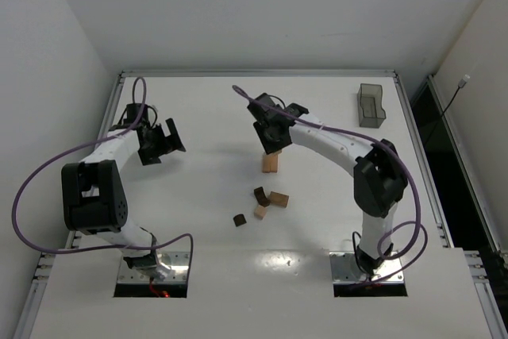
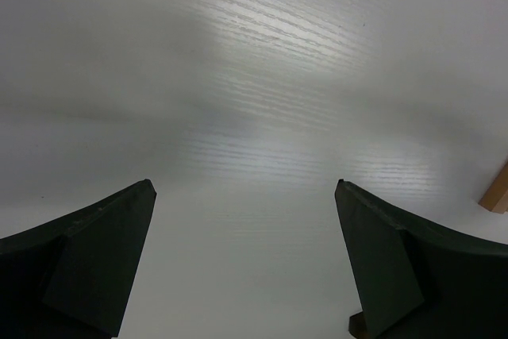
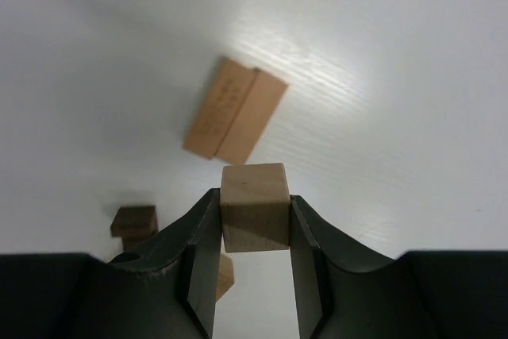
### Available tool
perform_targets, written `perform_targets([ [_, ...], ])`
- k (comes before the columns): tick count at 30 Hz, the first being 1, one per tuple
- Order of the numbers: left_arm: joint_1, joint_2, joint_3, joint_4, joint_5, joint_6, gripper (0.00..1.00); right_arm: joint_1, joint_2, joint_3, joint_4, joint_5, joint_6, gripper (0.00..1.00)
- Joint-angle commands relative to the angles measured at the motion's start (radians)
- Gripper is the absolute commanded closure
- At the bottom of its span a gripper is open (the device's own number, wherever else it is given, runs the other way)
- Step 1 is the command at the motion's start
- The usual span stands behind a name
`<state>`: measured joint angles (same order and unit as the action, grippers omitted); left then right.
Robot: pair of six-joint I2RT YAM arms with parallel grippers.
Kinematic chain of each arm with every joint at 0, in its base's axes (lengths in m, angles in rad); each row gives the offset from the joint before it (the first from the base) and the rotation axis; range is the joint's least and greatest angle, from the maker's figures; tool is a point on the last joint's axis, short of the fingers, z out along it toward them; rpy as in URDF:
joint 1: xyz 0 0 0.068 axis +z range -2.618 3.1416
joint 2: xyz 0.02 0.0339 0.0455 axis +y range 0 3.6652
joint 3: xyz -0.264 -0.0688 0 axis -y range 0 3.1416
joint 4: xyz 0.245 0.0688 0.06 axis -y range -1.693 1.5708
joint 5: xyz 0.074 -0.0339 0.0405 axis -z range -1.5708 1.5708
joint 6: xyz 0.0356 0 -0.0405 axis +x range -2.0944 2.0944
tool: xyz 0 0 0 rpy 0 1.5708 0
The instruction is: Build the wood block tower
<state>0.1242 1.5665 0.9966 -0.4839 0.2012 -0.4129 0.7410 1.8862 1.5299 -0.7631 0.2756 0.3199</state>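
Right pincer (image 3: pixel 254 200) clamps a tan cube (image 3: pixel 254 218) by its flat sides, probably light, stiff, smooth; left pincer (image 2: pixel 244 186) gapes empty.

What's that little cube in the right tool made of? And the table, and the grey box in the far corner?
The cube looks like bare wood: light tan, matte, faint grain specks. The table: white, fine streaky texture, soft glare, perhaps laminate or painted board. The grey box: see-through walls, likely plastic.

White-black arms (image 1: pixel 325 139), purple cables (image 1: pixel 16 208)
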Motion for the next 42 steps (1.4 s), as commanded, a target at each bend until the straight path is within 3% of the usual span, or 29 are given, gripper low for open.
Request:
perform_targets([
  [1,0.012,-0.029,0.031,0.011,-0.013,-0.009,0.04,-0.038,-0.004,0.073,0.008,0.162,0.174,1.0],
  [11,0.012,0.043,0.076,-0.016,-0.042,0.011,0.04,-0.092,0.094,0.236,-0.058,0.149,0.337,1.0],
  [16,0.012,0.052,0.086,-0.016,-0.042,0.011,0.04,-0.092,0.106,0.227,-0.076,0.14,0.383,1.0],
  [28,0.012,0.052,0.054,0.005,-0.042,0.0,0.04,-0.092,0.152,0.185,-0.065,-0.067,0.42,1.0],
  [42,0.012,0.061,0.054,0.005,-0.033,0.0,0.04,-0.101,0.212,0.167,-0.065,-0.05,0.438,1.0],
])
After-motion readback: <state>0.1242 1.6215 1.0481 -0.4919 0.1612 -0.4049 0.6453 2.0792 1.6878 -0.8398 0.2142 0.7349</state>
